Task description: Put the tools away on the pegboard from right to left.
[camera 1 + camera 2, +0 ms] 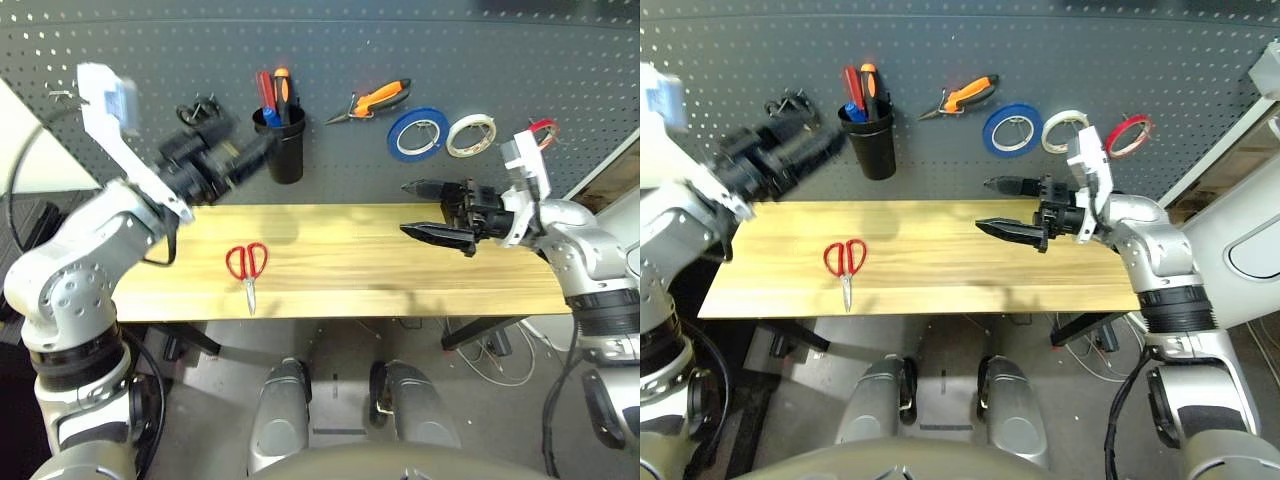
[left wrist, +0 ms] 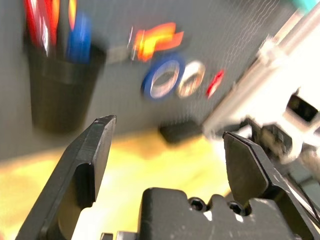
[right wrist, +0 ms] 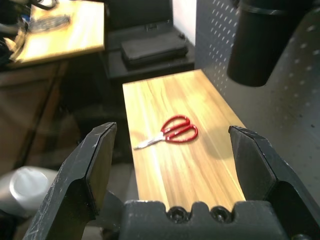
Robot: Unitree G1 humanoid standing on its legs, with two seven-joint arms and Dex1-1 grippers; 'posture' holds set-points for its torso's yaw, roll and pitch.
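My right gripper (image 1: 1012,207) stands wide open and empty over the table (image 1: 420,290); my left gripper (image 1: 262,150), open too, sits near the black cup (image 1: 284,152). The red-handled scissors (image 1: 247,266) lie flat on the wood (last tool off the pegboard (image 1: 330,45)). I'd approach from above, closing across the handle loops.

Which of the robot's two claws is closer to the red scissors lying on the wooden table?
The left gripper, though not by much. It hangs above the red scissors, up by the black cup. The right gripper hovers open farther off, toward the table's other end.
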